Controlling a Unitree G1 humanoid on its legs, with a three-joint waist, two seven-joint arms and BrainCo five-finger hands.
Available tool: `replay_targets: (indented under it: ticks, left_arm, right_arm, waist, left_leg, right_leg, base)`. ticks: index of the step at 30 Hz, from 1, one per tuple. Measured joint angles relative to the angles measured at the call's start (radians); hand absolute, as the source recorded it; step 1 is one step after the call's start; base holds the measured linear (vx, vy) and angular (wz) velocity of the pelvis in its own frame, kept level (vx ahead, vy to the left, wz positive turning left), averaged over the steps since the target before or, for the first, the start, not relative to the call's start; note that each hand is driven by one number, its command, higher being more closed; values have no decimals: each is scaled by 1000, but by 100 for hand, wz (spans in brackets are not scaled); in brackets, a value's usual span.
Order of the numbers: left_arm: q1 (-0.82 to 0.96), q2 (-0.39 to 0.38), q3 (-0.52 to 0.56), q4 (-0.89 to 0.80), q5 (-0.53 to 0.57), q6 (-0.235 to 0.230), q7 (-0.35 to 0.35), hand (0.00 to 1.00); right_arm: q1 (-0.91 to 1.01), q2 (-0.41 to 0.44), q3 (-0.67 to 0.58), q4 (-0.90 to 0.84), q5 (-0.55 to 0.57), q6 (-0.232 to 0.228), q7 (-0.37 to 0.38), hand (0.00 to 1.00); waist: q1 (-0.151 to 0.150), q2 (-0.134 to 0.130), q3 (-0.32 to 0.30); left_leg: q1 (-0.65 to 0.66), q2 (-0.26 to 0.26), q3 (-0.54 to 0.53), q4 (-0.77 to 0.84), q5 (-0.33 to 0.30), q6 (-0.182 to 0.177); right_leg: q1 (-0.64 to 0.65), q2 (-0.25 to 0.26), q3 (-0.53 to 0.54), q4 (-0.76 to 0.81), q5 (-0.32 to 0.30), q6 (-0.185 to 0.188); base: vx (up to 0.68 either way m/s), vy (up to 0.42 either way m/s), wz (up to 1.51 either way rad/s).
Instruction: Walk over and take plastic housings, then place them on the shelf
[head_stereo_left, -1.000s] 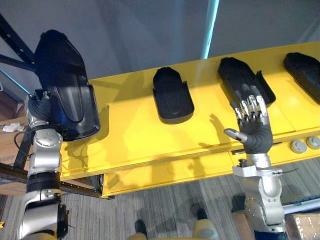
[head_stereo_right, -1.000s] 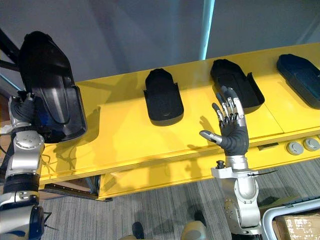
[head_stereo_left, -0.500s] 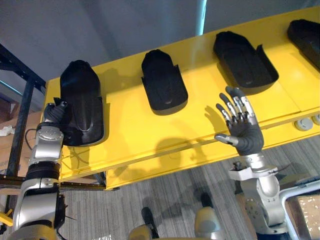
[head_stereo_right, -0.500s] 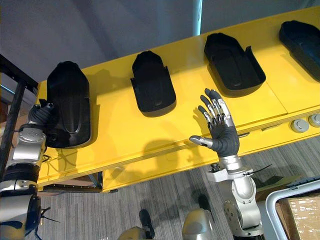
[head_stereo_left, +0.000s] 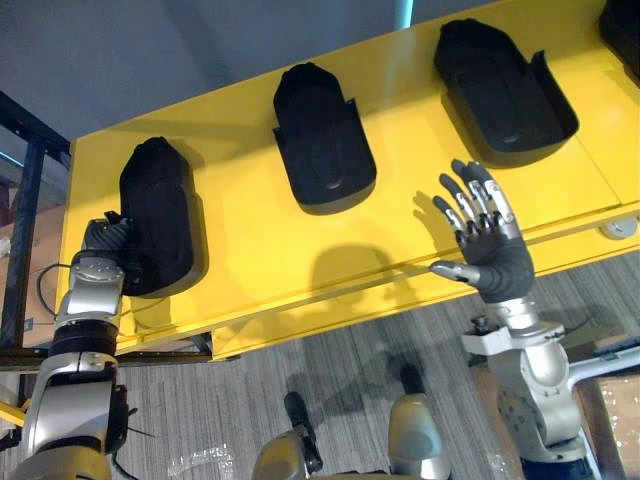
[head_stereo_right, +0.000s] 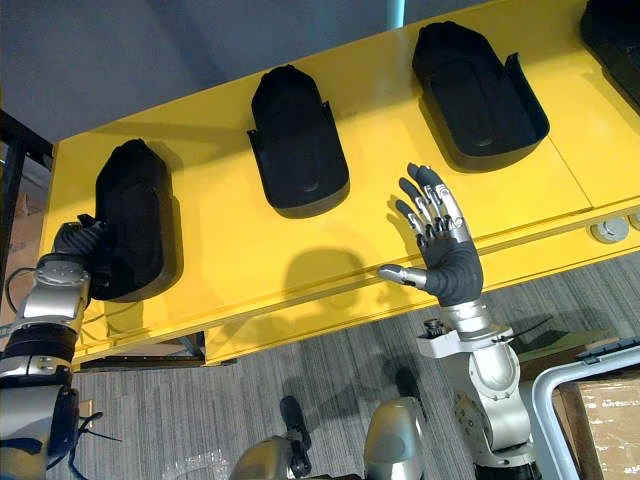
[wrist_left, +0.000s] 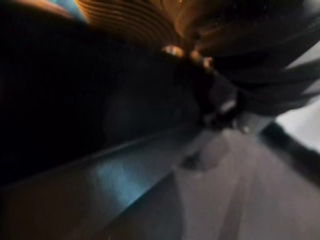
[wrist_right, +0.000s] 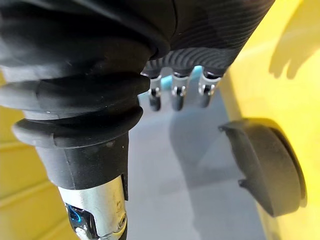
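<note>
Housing (head_stereo_left: 155, 215) at left of shelf (head_stereo_left: 250, 250) lies front-to-back, rounded end pointing rearward.

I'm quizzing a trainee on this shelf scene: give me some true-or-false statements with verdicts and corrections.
1. The right hand is open and holds nothing. True.
2. The middle housing lies on the yellow shelf, apart from both hands. True.
3. The left hand is at the middle housing. False: it is at the leftmost housing.
4. The leftmost housing is stacked on the middle one. False: they lie apart, side by side.
</note>
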Motion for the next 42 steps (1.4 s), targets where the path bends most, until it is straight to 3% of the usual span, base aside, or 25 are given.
replay_targets:
  ticks: [3, 7, 9, 12, 16, 19, 20, 22, 25, 26, 30, 32, 38, 42]
  left_arm:
    - [0, 0, 0, 0, 0, -16, 47, 0]
    - [-14, 0, 2, -26, 0, -72, 145, 0]
    - [-21, 3, 8, -65, -1, -122, 203, 0]
    - [-59, 9, 9, -162, -38, -235, 275, 0]
    - [-72, 9, 9, -311, -95, -370, 293, 0]
    - [-61, -3, 10, -490, -156, -450, 289, 0]
    - [-35, -12, 12, -584, -182, -483, 279, 100]
    - [28, -54, 41, -725, -198, -516, 263, 100]
    - [249, -192, 86, -1026, -229, -527, 200, 100]
    - [396, -278, 85, -1129, -232, -534, 154, 100]
    - [716, -457, 79, -1242, -214, -504, 39, 100]
    - [824, -509, 77, -1263, -251, -479, -13, 100]
    - [1010, -626, 14, -1255, -304, -377, -43, 100]
    - [1014, -630, -9, -1218, -293, -364, -66, 100]
  right_arm:
    - [1, 0, -12, 0, 0, 0, 4, 0]
    - [12, 1, -8, 1, 1, -1, 33, 0]
    - [24, 2, 2, 2, 1, -7, 49, 0]
    - [49, 12, 44, 7, 0, -35, 53, 0]
    - [50, 20, 96, 11, -1, -64, 66, 0]
    - [47, 28, 132, 22, -1, -72, 68, 0]
    - [46, 31, 147, 24, -3, -72, 69, 0]
    - [39, 33, 167, 30, -13, -71, 68, 0]
    - [29, 42, 206, 36, -53, -71, 50, 0]
    - [29, 55, 207, 48, -73, -70, 30, 0]
    - [40, 92, 200, 62, -90, -67, -5, 0]
    - [51, 115, 200, 62, -91, -65, -12, 0]
    - [121, 176, 212, 76, -160, -46, -78, 0]
    - [123, 176, 211, 116, -159, -46, -113, 0]
  waist:
    - [-1, 0, 0]
    - [-1, 0, 0]
    - [-1, 0, 0]
    - [1, -2, -1]
    - [3, -9, -11]
    - [13, -23, -70]
    - [13, -29, -95]
    - [22, -32, -126]
    - [47, -27, -185]
    - [68, -27, -203]
    - [114, -36, -208]
    - [132, -47, -222]
    - [161, -78, -254]
    - [165, -90, -260]
  left_leg:
    - [0, 0, 2, 0, 0, 0]
    - [17, -1, 3, -7, 0, 0]
    - [40, -1, 5, -20, 0, 0]
    - [57, -1, -1, -22, 0, 0]
    - [86, -1, -3, -35, 1, -1]
    - [90, 1, -12, -36, 1, -1]
    - [96, 1, -27, -36, 1, 0]
    - [108, 2, -37, -37, 0, 0]
    - [109, 4, -70, -37, 0, 0]
    - [105, 4, -92, -37, 0, -1]
    - [94, 4, -137, -38, 3, 0]
    - [67, 5, -155, -43, 7, -2]
    - [34, 3, -169, -43, 30, -6]
    - [34, 4, -169, -43, 33, -8]
  right_leg:
    - [-2, 0, 3, 0, 0, 0]
    - [13, 0, 3, -2, 1, 2]
    - [35, 1, 2, -9, 1, 2]
    - [62, 0, -7, -21, 2, 3]
    - [94, 1, -13, -34, 3, 4]
    - [118, -1, -31, -53, 3, 4]
    - [136, -2, -42, -61, 3, 4]
    - [163, -4, -61, -71, 3, 4]
    - [204, -6, -107, -97, 3, 4]
    - [223, -6, -131, -111, 2, 3]
    - [255, -7, -180, -131, -4, 1]
    - [252, -8, -214, -143, -9, -2]
    - [235, -8, -232, -145, 5, -5]
    - [237, -7, -232, -148, 15, -4]
  base:
    - [0, 0, 0]
    - [0, 0, 0]
    - [0, 0, 0]
    - [2, 0, 5]
    - [6, -1, 1]
    - [43, -7, 13]
    - [58, -11, 23]
    - [43, -13, 24]
    - [31, -24, 41]
    - [-35, -23, 47]
    - [-84, -16, 38]
    - [-90, -21, 43]
    - [-1, -6, 11]
    - [34, -6, 0]
